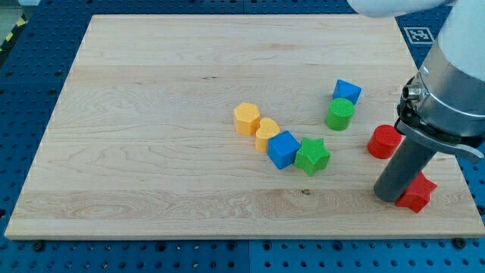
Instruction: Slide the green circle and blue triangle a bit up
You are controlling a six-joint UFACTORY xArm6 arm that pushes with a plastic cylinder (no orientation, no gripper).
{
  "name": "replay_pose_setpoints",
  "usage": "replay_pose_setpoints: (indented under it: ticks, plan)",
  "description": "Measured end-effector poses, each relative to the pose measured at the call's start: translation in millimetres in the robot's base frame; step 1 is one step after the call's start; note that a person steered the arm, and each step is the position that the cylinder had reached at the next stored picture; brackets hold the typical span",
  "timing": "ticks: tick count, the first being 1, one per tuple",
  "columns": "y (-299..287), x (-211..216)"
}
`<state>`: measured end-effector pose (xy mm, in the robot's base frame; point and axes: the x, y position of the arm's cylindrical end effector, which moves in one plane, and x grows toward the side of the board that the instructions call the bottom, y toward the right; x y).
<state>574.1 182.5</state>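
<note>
Two targets touching mid-right on wooden table: green plastic cylinder w/ blue triangular block just above. Claw is bare rod, holds nothing; tip well below-right, beside red star. Needs approach from underneath green.

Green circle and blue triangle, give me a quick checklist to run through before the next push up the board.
1. Pair together: ok. The green circle touches the blue triangle, which sits just above it.
2. Room toward the view's top: ok. Bare wooden board lies above the triangle.
3. My tip below the pair: not ok. The rod stands at lower right, beside the red star.
4. Tip's exact end: ok; it is in view beside the red star.
5. Path to the spot under the circle: ok. The red cylinder lies to the right of it, and the green star sits close by.
</note>
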Motion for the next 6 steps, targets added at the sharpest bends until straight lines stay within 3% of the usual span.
replay_pose_setpoints:
  ticks: [4,6]
  plan:
    - [-41.3,-88.4]
    - [-27.8,-93.9]
